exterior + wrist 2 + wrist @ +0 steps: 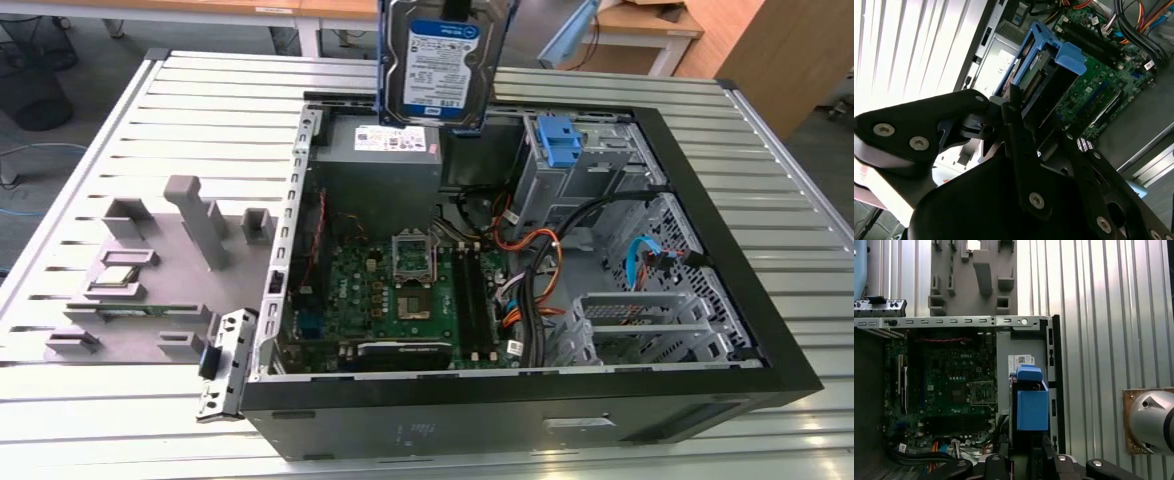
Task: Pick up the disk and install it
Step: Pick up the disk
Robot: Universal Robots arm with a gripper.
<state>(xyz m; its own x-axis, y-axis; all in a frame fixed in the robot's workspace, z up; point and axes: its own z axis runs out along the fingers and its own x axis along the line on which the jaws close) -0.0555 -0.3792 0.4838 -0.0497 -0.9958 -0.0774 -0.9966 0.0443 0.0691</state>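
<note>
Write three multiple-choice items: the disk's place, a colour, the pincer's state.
1. The disk is: A on the grey tray; B in the air above the open computer case; C seated in a drive bay.
2. Its side rails are: A red; B yellow; C blue.
3. The pincer is: A shut on the disk; B open and empty; C shut on a cable.
Answers: 1 B, the exterior view shows it hanging over the case; 2 C, blue plastic frames it in both wrist views; 3 A, it clamps the disk's end.

Silver disk (447,60), blue rails (1032,410), green motherboard (358,290)
</note>
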